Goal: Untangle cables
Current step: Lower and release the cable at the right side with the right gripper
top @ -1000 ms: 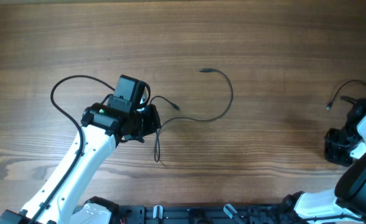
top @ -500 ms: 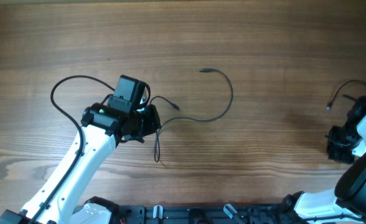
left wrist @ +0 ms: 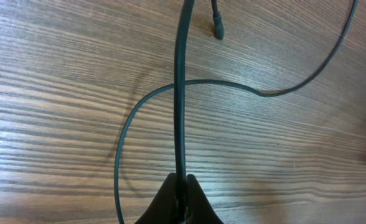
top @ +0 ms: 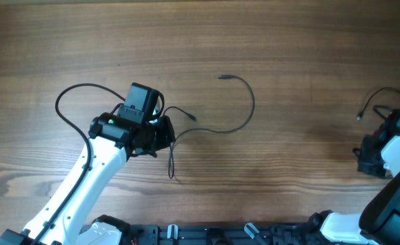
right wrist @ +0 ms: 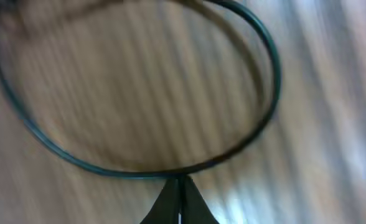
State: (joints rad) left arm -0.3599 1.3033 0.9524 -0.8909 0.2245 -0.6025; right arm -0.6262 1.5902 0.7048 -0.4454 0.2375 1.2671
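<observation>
Only the right arm and the cord in its pincer have shifted since a second ago: the right pincer [top: 364, 151] has edged a little toward 12 o'clock at the 3 o'clock edge of the worktop [top: 288, 41], while the left arm and every other cord lie as before. From overhead, the left pincer [top: 167, 135] sits toward 9 o'clock, closed on the long cable [top: 253, 102], which leaves it toward 3 o'clock, sweeps up through a wide bend and ends in a small plug [top: 222, 77] near 12 o'clock. A tail [top: 171, 163] trails from that pincer toward 6 o'clock, and a stub [top: 186, 113] pokes out toward 2 o'clock. The short cable [top: 373, 101] arcs just beyond the right pincer, at its 12 o'clock. In the left wrist view the tips are pressed together at 6 o'clock, clamping an upright strand [left wrist: 180, 93] that runs straight to 12 o'clock across a curved strand [left wrist: 258, 93]; a plug end [left wrist: 217, 28] lies near the top. The right wrist view is blurred: the tips meet at 6 o'clock, shut, seemingly pinching the bottom of a loop [right wrist: 267, 81].
</observation>
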